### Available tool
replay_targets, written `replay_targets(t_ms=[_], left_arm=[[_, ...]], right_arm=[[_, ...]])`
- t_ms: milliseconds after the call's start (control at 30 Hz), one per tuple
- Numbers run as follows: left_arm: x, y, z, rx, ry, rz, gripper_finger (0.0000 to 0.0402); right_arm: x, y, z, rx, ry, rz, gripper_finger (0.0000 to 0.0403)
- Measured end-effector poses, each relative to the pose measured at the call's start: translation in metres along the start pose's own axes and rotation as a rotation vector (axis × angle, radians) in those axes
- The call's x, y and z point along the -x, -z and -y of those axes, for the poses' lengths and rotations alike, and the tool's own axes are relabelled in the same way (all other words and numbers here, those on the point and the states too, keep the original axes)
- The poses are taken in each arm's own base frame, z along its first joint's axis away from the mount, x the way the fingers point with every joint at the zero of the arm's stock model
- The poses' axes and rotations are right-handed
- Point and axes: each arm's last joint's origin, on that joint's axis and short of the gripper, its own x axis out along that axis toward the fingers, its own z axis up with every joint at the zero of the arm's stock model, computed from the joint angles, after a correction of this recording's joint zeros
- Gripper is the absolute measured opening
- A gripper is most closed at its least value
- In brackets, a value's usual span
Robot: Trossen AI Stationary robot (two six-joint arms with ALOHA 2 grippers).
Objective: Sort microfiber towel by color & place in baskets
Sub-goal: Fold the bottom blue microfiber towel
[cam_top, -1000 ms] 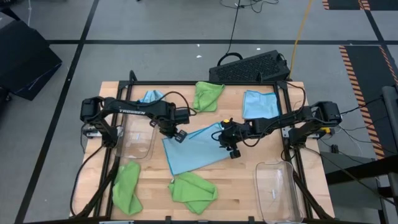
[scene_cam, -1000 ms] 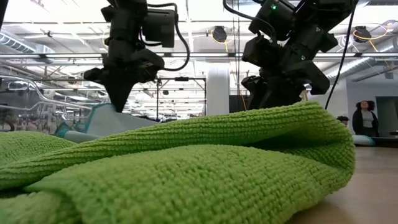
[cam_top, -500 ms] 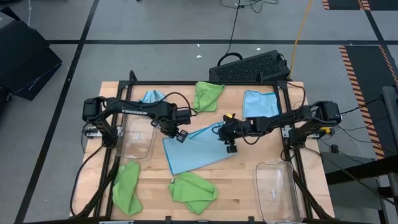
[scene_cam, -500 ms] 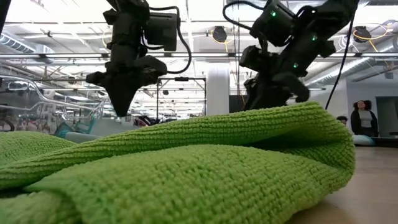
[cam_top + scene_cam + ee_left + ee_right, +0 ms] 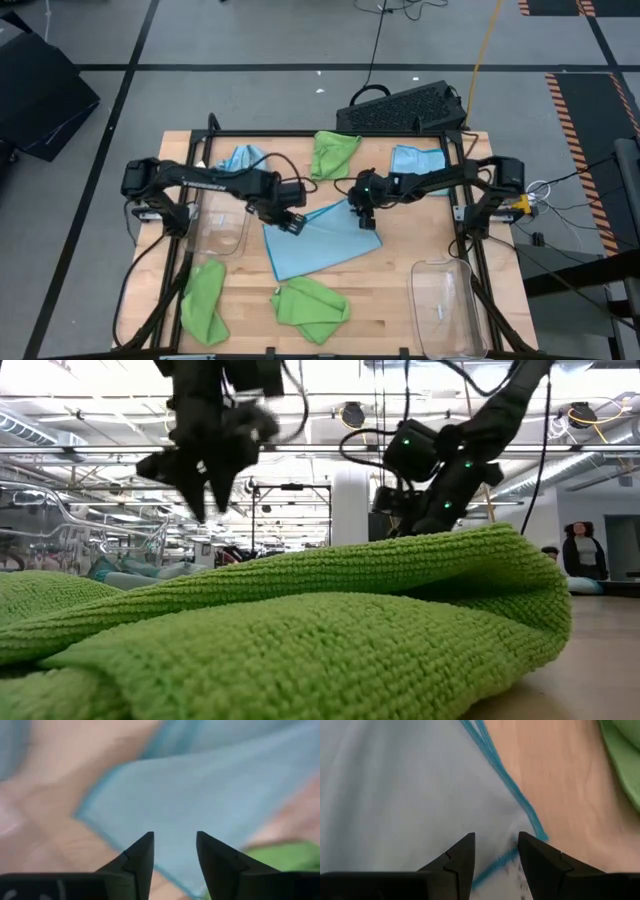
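Wood table (image 5: 400, 245), blue towel (image 5: 320, 245) under left claw (image 5: 293, 223)

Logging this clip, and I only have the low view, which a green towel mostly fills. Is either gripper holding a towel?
Observer: No. The left wrist view shows the left gripper open and holding nothing, above a corner of the spread blue towel.
Operator: And the right one?
Observer: The right gripper is open too, over that towel's stitched edge, with nothing in it.
Operator: Anything sorted yet?
Observer: From above, neither the left basket nor the right basket holds a towel.
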Motion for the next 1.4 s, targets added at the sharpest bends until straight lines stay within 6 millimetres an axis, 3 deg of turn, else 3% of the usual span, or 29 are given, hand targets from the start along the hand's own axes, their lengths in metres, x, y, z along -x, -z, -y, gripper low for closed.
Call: replay_targets(t_ms=[233, 500, 667, 900, 1200, 1400], left_arm=[[-0.019, 0.042, 0.03, -0.05, 0.047, 0.037, 0.0142], [-0.065, 0.058, 0.01, 0.033, -0.068, 0.004, 0.0121], [-0.08, 0.061, -0.001, 0.062, -0.048, -0.02, 0.0118], [-0.088, 0.066, -0.013, 0.082, -0.07, -0.077, 0.0117], [-0.089, 0.067, -0.012, 0.075, -0.054, -0.067, 0.0117], [-0.088, 0.068, -0.011, 0.077, -0.039, -0.093, 0.0117]], right_arm=[[-0.001, -0.026, 0.011, -0.003, 0.07, 0.054, 0.0141], [-0.02, -0.018, 0.012, -0.005, -0.013, 0.002, 0.0141], [-0.023, -0.016, 0.012, -0.033, 0.013, -0.023, 0.0141], [-0.001, -0.008, 0.015, 0.027, 0.121, -0.181, 0.0141], [0.018, 0.006, 0.018, 0.037, 0.219, -0.374, 0.0141], [0.039, -0.002, 0.015, -0.016, 0.237, -0.322, 0.0141]])
